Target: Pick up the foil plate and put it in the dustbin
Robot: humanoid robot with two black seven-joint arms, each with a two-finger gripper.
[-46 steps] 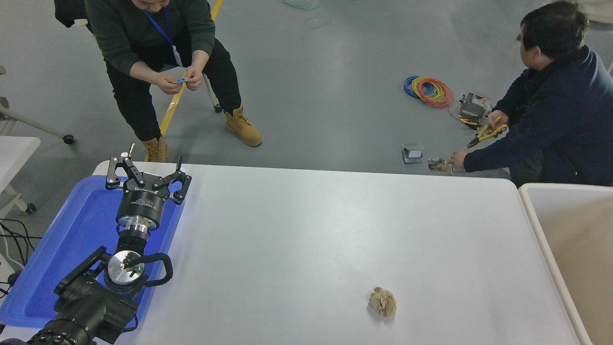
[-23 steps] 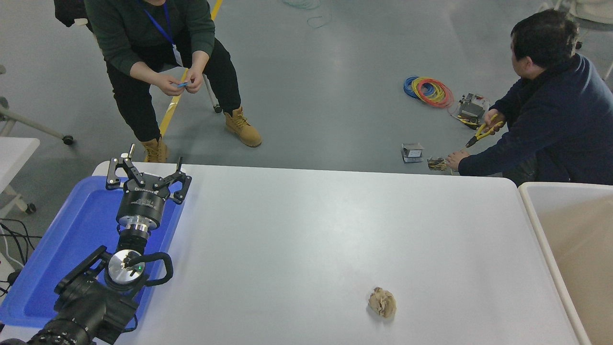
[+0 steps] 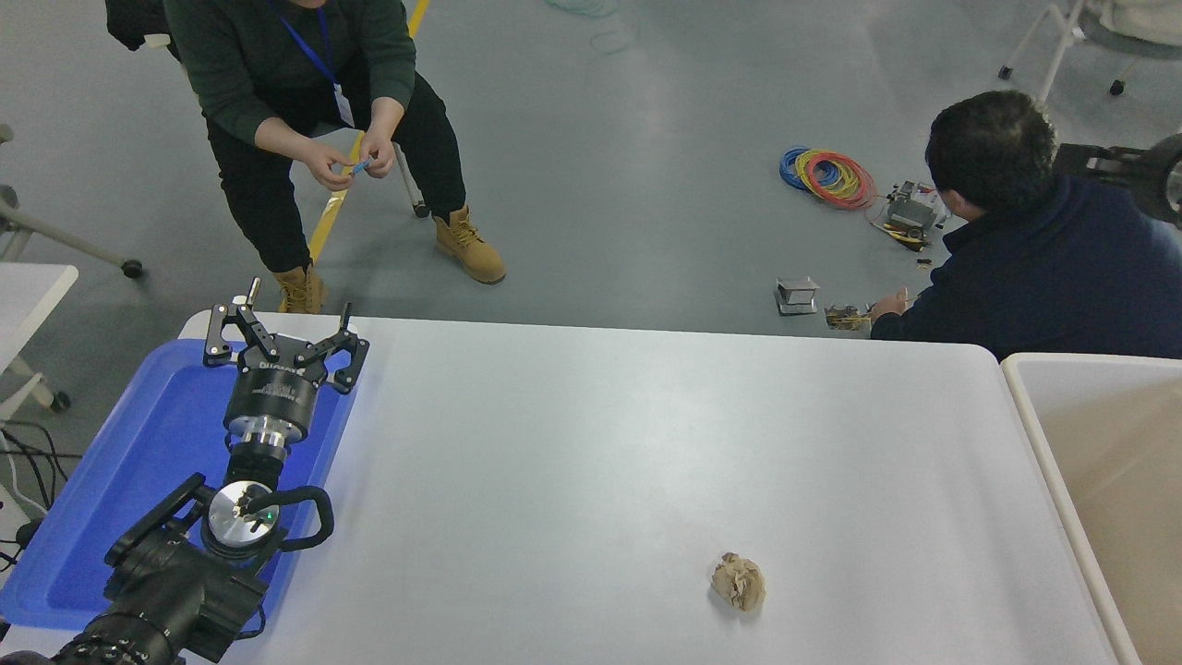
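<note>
No foil plate is to be seen on the table (image 3: 591,443) or in the visible part of the dustbin (image 3: 1025,406) at the right edge, so the task is judged either finished or not yet started. The left gripper (image 3: 282,346) is parked over the blue tray (image 3: 157,443) with its fingers spread and empty, exactly as a second ago, and the right gripper is partly in view at the upper right edge. The person in the dark jacket (image 3: 1034,259) and the right gripper have shifted, while the crumpled paper ball (image 3: 739,582) has stayed put
</note>
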